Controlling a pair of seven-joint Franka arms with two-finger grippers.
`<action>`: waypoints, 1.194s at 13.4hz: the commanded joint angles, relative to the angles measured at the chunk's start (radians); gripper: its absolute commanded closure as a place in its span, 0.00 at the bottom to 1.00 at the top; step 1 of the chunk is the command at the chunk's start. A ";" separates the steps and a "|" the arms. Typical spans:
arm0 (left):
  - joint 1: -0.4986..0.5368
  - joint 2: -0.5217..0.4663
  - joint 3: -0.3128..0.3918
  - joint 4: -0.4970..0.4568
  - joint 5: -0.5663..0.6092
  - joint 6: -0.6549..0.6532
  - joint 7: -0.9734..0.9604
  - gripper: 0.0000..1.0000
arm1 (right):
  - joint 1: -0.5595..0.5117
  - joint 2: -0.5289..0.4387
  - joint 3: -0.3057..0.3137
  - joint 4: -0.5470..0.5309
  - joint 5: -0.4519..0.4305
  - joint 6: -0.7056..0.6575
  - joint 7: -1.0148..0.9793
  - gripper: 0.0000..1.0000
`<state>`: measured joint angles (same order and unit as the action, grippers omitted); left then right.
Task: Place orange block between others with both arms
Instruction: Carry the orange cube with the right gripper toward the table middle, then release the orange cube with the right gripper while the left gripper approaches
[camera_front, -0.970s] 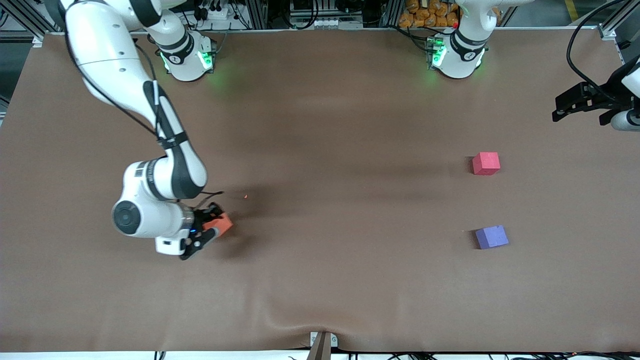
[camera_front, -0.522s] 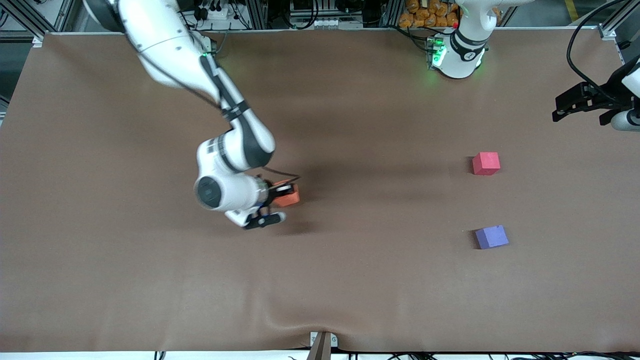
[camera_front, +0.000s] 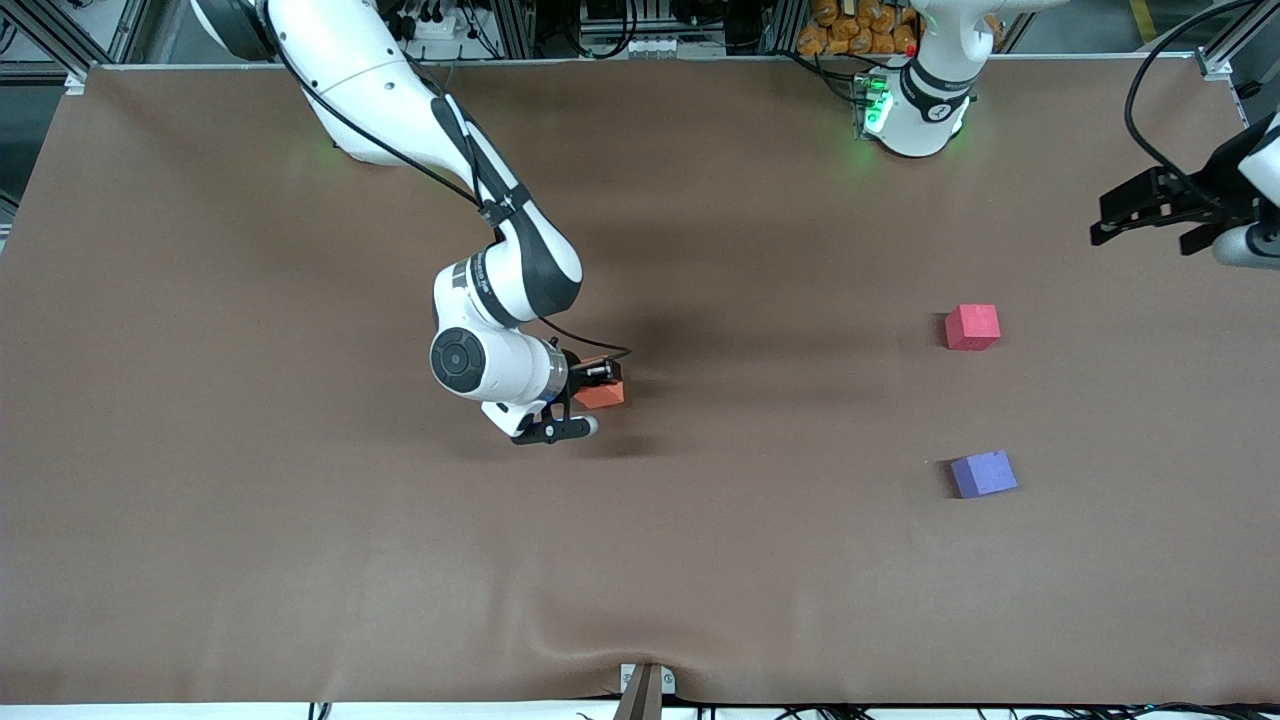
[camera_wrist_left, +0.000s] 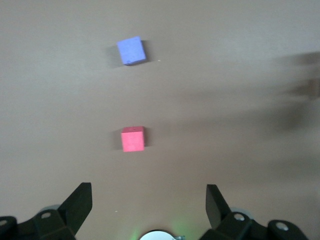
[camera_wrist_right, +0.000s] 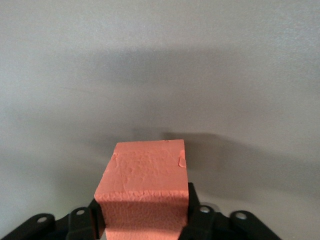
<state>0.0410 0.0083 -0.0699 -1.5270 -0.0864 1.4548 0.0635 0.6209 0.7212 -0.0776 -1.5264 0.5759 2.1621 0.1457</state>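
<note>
The orange block (camera_front: 604, 395) (camera_wrist_right: 145, 180) sits between the fingers of my right gripper (camera_front: 594, 392) (camera_wrist_right: 145, 222), which press against two of its sides low over the middle of the table. The red-pink cube (camera_front: 972, 327) (camera_wrist_left: 133, 139) and the purple-blue cube (camera_front: 984, 474) (camera_wrist_left: 131, 50) rest on the table toward the left arm's end, the purple-blue one nearer the front camera, with a gap between them. My left gripper (camera_front: 1103, 224) (camera_wrist_left: 148, 205) hangs open and empty over the table's edge at the left arm's end.
The brown table cover (camera_front: 700, 560) is bare around the cubes. A ripple in it and a small metal bracket (camera_front: 645, 685) lie at the table edge nearest the front camera. The green-lit left arm base (camera_front: 915, 105) stands at the table's robot edge.
My right arm has carried the orange block from the right arm's end of the table to its middle. The left gripper has shifted slightly.
</note>
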 joint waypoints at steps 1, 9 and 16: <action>-0.029 0.024 -0.039 0.013 -0.022 -0.011 0.015 0.00 | -0.004 0.000 -0.001 -0.004 0.024 0.007 -0.012 0.00; -0.110 0.143 -0.228 0.017 0.046 -0.014 0.007 0.00 | -0.070 -0.025 -0.001 0.005 0.013 -0.024 -0.017 0.00; -0.179 0.298 -0.229 0.050 0.050 0.045 0.021 0.00 | -0.239 -0.279 0.001 0.020 -0.325 -0.453 -0.017 0.00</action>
<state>-0.0865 0.2564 -0.2970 -1.5317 -0.0499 1.4731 0.0812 0.4225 0.5513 -0.0936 -1.4723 0.3564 1.7784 0.1309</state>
